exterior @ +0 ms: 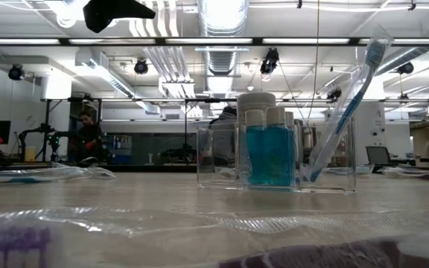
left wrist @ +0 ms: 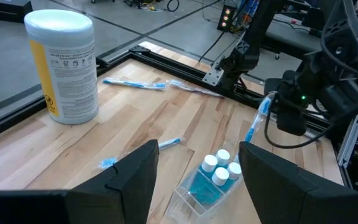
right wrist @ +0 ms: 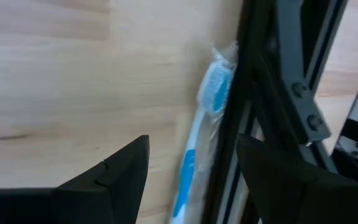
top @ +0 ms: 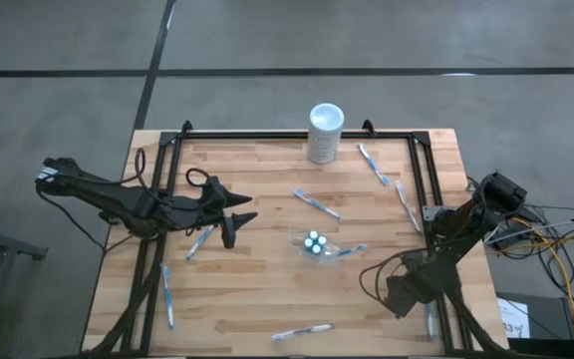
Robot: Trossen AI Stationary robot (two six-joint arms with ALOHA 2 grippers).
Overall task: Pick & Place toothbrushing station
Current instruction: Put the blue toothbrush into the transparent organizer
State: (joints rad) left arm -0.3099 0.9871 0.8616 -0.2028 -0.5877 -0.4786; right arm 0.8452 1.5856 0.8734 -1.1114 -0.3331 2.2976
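**A:** Crinkled clear plastic wrapping (exterior: 199,219) lies closest to your low camera, blurred across the bench's near edge. Behind it you see the small clear plastic cup (exterior: 274,152), upright, with teal-and-white tubes (exterior: 268,149) inside and one thin blue-and-white toothbrush (exterior: 346,104) leaning out of it.

**B:** And where does that cup sit on the bench?

**A:** Near the middle, a little toward the right edge. More wrapped blue-and-white toothbrushes (top: 317,203) lie scattered flat around it: toward the back edge, the right edge, the left edge and the front edge. A white cylinder with a yellow-striped label (top: 325,132) stands at the back edge.

**B:** What about your grippers?

**A:** Your left gripper (top: 237,223) hangs over the bench left of the cup, well apart from it, fingers spread wide and holding nothing. Your right gripper (right wrist: 191,168) sits low at the front right corner, beside the black frame rail (right wrist: 253,93), fingers likewise parted wide and empty, with one wrapped toothbrush (right wrist: 197,143) lying along the rail between them.
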